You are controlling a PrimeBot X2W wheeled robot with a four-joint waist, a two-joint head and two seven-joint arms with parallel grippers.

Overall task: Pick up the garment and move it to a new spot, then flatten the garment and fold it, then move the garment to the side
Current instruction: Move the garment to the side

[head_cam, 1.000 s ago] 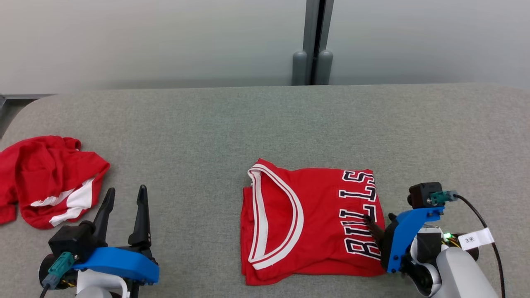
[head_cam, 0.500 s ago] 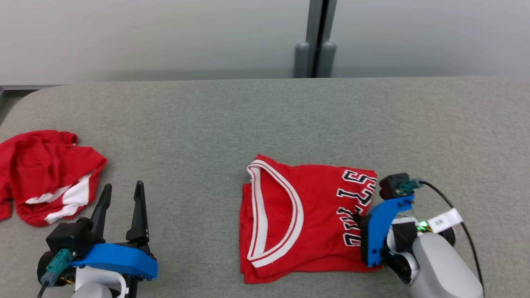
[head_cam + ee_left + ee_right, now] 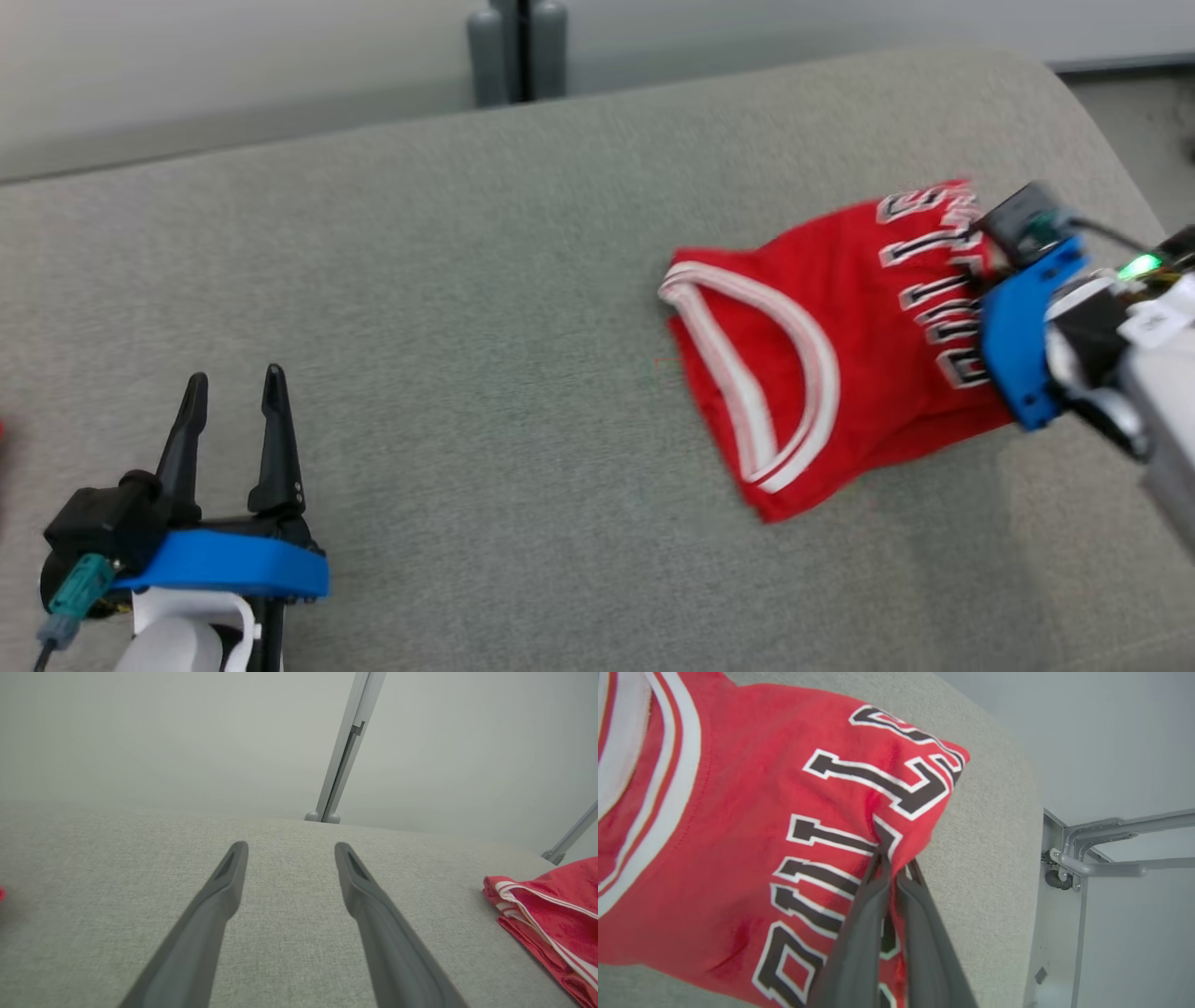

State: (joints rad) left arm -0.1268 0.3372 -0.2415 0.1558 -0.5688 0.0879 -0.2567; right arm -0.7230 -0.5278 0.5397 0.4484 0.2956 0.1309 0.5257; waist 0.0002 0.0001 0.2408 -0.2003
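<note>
The garment (image 3: 822,355), a folded red jersey with white trim and black lettering, lies tilted near the right end of the grey table (image 3: 467,280). My right gripper (image 3: 973,297) is shut on its lettered right edge. The right wrist view shows the two fingers pinching a pulled-up fold of the garment (image 3: 738,835) at the right gripper (image 3: 891,859). My left gripper (image 3: 233,383) stands open at the lower left with nothing between its fingers. In the left wrist view the left gripper (image 3: 289,851) points across bare cloth, with the garment (image 3: 556,914) at the right edge.
The table's rounded right corner (image 3: 1102,140) lies close behind the jersey. A grey post (image 3: 518,47) stands behind the table's far edge. A sliver of another red cloth (image 3: 2,439) shows at the far left. A metal frame (image 3: 1087,858) stands past the table's end.
My right gripper has shut on the jersey's lettered edge and dragged it right, toward the table's end, turning it. The head camera has swung right. The left gripper has stayed open.
</note>
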